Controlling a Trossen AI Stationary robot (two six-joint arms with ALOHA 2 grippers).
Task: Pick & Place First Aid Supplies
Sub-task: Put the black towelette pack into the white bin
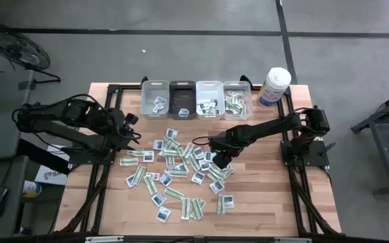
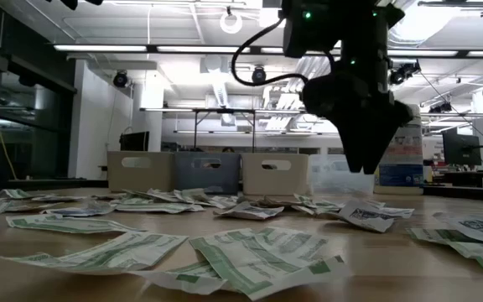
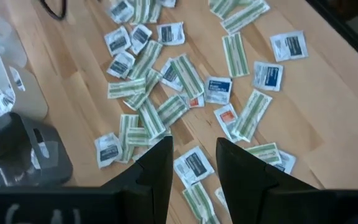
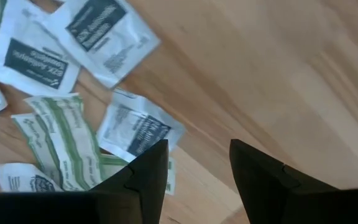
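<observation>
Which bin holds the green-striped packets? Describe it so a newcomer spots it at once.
Start at the row of four bins along the table's far edge. Go to the end nearest the tall white canister. That clear bin is the only one piled with green-and-white strips; its neighbours hold white squarish packets or look nearly empty.

The wooden table (image 1: 262, 202) carries a loose scatter of first aid supplies (image 1: 181, 169) across its middle, spreading from the centre toward six o'clock (narrow green-and-white strips mixed with squarish white packets bearing dark-blue marks, many overlapping). Along the twelve o'clock edge stand four small bins (image 1: 196, 100) side by side, with packets visible inside them. At about one o'clock, just beside the bins, stands a white canister (image 1: 275, 86) with a blue label.
</observation>
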